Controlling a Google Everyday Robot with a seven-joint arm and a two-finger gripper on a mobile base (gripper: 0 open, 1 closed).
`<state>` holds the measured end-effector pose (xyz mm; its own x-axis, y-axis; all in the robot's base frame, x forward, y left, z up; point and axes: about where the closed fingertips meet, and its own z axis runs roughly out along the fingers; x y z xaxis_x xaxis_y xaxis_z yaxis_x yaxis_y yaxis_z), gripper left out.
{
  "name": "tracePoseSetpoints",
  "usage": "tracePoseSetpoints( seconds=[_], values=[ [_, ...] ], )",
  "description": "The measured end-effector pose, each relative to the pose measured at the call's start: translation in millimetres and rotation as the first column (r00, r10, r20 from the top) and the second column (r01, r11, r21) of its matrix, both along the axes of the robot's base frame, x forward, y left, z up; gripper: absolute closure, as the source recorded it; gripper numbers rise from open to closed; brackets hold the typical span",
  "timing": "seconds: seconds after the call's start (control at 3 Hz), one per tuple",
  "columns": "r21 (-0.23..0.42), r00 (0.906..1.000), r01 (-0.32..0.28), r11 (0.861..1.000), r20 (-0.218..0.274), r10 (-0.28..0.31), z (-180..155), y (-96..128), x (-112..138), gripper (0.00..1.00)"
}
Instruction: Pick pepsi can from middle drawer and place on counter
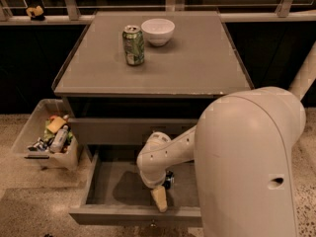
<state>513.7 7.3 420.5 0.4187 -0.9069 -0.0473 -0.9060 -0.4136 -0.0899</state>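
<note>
The middle drawer [98,181] is pulled open below the counter [197,63]. My arm reaches down into it from the right. My gripper [160,199] hangs low inside the drawer, close to its front wall. A small dark blue part of the pepsi can [169,179] shows just behind and to the right of the gripper, mostly hidden by my arm. I cannot tell whether the gripper touches the can.
On the counter stand a green can [133,45] and a white bowl [158,31]. A clear bin [29,147] of snacks sits on the floor left of the cabinet. My large white arm housing [247,167] blocks the drawer's right side.
</note>
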Motion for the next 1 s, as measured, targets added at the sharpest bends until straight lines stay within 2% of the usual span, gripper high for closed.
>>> tracePoseSetpoints(
  seconds=[0.33, 0.67, 1.0],
  values=[
    [-0.020, 0.9997, -0.016, 1.000, -0.019, 0.016, -1, 5, 0, 0.00],
    [-0.063, 0.9972, -0.070, 0.996, -0.032, 0.068, 8, 29, 24, 0.00],
    [-0.097, 0.9952, -0.095, 0.991, 0.012, 0.097, 32, 43, 62, 0.00]
  ],
)
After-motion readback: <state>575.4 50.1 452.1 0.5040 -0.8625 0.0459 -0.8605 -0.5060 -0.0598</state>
